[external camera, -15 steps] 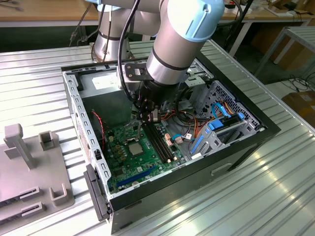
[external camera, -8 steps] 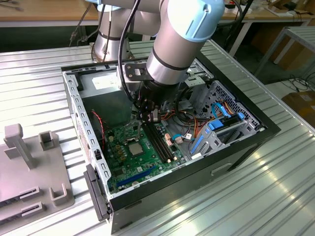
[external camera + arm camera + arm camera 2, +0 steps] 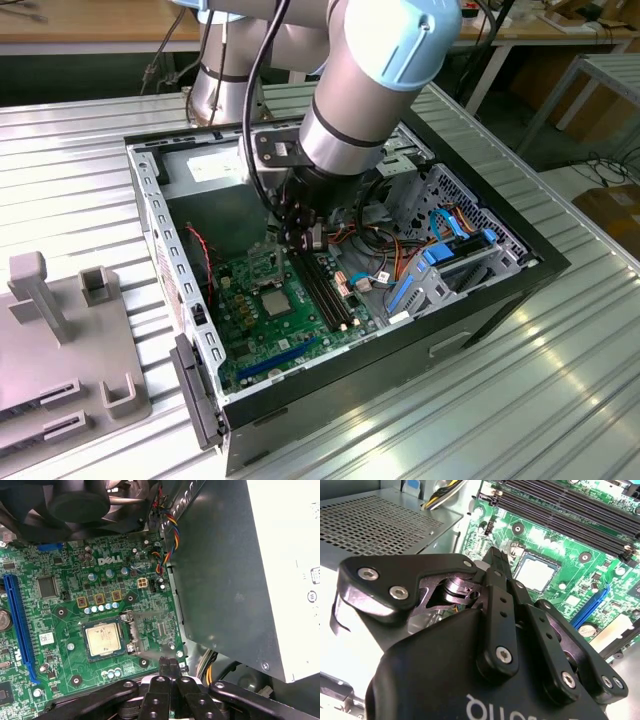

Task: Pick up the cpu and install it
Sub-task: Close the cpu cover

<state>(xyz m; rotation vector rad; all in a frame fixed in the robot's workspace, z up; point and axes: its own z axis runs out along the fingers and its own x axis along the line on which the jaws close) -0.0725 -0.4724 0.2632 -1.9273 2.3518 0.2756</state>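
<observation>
The cpu is a square silver chip lying flat in its socket on the green motherboard, also seen as the cpu and the cpu. My gripper hangs inside the open computer case, a little above the board and beside the socket, toward the power supply. Its black fingers are pressed together with nothing between them. In the exterior view the gripper sits just behind the chip.
A grey power supply and coloured cables stand close to the gripper. Black memory slots, a blue expansion slot and a black fan surround the socket. A grey fixture rests on the table at the exterior view's left.
</observation>
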